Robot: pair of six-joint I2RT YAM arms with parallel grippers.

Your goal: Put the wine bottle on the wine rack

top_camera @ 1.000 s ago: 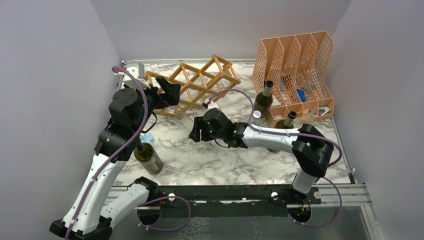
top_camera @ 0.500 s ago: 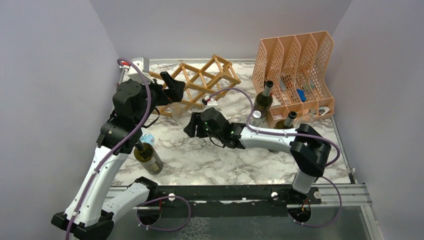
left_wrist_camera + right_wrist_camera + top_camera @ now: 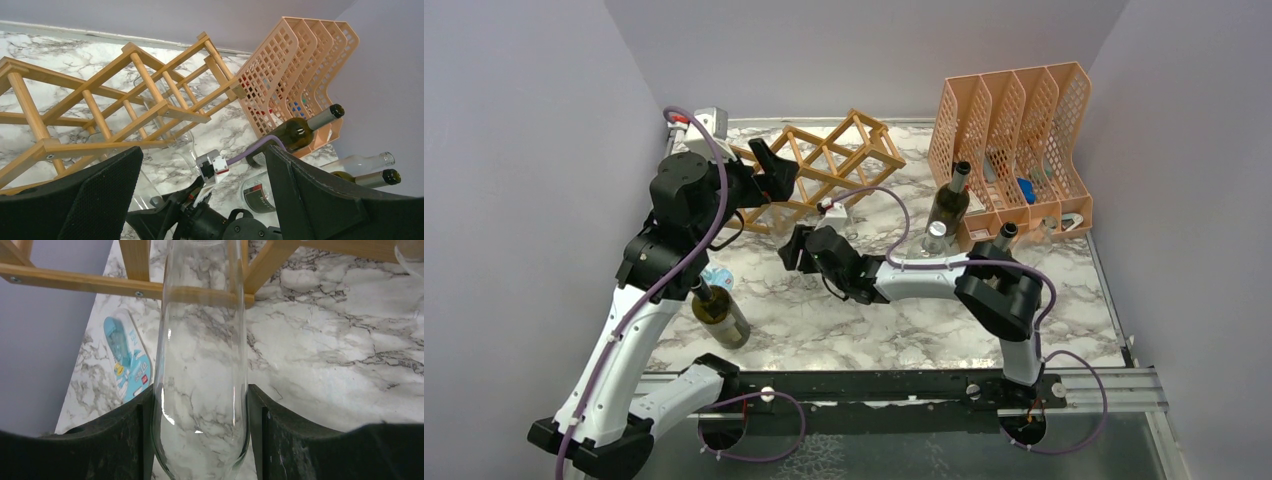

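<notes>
Right wrist: bottle [image 3: 200,330] in right gripper [image 3: 200,410]

Clear wine bottle [image 3: 200,390], far end at wooden wine rack [image 3: 162,107]

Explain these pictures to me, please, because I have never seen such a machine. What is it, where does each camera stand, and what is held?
These are two robot arms, bolted at the near edge of a marble table. Each arm ends in a two-finger gripper. The wide picture comes from a fixed camera above and behind the arms. The other two come from cameras on the wrists, so each one shows its own black fingers. On the table are a wooden wine rack, a peach file holder, dark bottles and a small blue packet. The right gripper is shut on a clear bottle, whose far end reaches the rack. The left gripper is open and empty, close by the rack.
</notes>
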